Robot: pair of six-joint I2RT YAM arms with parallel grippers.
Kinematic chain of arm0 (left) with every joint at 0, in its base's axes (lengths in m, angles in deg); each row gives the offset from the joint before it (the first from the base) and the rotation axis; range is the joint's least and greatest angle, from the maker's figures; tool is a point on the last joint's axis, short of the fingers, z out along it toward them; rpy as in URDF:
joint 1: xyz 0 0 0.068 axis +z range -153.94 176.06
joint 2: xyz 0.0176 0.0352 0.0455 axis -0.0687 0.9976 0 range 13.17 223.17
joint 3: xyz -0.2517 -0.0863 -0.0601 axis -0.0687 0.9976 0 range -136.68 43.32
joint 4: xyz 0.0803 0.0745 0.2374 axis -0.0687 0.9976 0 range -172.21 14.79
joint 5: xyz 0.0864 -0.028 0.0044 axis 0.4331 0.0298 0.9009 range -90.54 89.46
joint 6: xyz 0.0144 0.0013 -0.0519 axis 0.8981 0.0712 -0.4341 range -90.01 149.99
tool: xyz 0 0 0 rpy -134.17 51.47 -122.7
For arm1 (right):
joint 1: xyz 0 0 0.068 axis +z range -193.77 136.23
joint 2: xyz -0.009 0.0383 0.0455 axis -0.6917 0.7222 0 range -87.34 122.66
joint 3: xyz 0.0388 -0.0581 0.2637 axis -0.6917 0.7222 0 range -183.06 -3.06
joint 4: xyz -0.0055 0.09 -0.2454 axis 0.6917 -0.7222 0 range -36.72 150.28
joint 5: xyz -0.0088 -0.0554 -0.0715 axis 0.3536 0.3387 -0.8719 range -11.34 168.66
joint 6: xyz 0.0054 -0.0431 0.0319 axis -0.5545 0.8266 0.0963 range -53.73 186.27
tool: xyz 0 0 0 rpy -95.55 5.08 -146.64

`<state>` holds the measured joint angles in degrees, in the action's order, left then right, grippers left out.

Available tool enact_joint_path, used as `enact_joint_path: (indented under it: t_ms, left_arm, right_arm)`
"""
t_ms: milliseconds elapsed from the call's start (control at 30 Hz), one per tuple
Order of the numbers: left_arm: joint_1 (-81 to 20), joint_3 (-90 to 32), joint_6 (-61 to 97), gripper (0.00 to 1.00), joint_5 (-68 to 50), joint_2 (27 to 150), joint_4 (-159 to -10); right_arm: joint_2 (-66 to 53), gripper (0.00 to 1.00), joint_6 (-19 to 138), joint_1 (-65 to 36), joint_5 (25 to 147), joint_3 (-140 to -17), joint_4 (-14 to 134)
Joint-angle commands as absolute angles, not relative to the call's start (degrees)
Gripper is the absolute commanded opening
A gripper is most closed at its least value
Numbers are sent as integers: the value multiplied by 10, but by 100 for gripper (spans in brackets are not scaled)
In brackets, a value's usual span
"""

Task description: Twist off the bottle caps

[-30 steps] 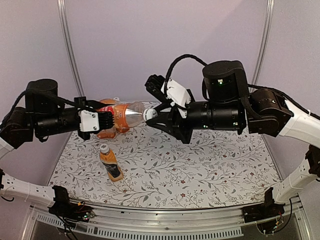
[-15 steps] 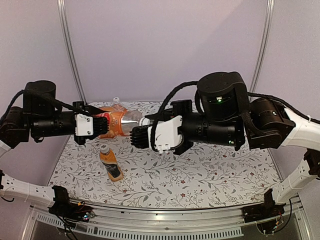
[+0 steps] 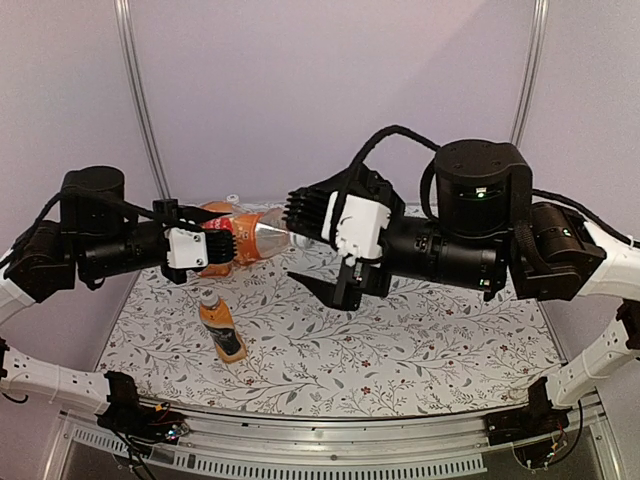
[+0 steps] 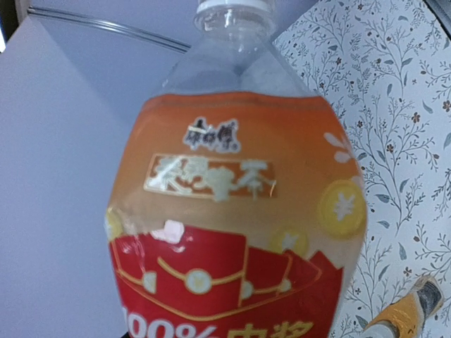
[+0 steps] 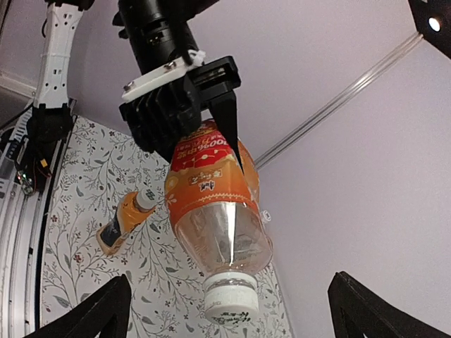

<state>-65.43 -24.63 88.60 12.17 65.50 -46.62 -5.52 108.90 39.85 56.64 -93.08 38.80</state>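
Top: I see left gripper [image 3: 222, 244] clamped on bottle [image 3: 252, 238], held level above mat [image 3: 420, 340]. Right gripper [image 3: 294, 246] spread wide, gripping nothing, fingers above and below neck end.
Left wrist: cap [image 4: 232, 5] on neck, frame top.
Right wrist: cap [image 5: 230, 297] seated, between my open fingers [image 5: 106, 310], untouched.

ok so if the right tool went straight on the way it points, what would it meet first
Probably the white cap of the orange drink bottle held by the left tool: in the right wrist view it sits centred ahead of the open right tool. How far ahead is unclear.
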Motion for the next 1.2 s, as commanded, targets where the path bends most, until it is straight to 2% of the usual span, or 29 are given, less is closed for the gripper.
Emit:
enact_joint_path:
  t_ms: [0,133,267,333,533,667,800,867,1033,1067,1167]
  left_arm:
    - [-660,-216,924,21,187,651,-579]
    - [-660,-196,956,21,217,654,-632]
    - [-660,-188,973,21,226,654,-643]
    - [-660,-186,977,21,226,654,-643]
    - [-660,-184,980,22,226,654,-643]
    - [-660,-186,980,22,226,654,-642]
    - [-660,-186,980,22,226,654,-641]
    - [-660,-186,979,22,226,654,-641]
    - [-660,-185,978,22,221,653,-637]
    - [-660,-185,977,22,219,652,-635]
    - [-660,-190,964,21,208,650,-617]
  right_arm:
    - [-96,99,827,358,631,-933,383]
    - [-94,98,583,301,687,-956,357]
    - [-80,89,336,233,740,-959,327]
    - [-76,85,293,226,754,-960,329]
    - [-41,76,267,226,820,-991,338]
    - [-22,66,251,225,849,-993,345]
    - [-22,47,240,225,853,-976,360]
    - [-26,41,236,225,852,-969,368]
    - [-29,3,241,225,844,-964,371]
    - [-29,0,249,226,842,-964,370]
    - [-30,0,279,227,840,-965,360]
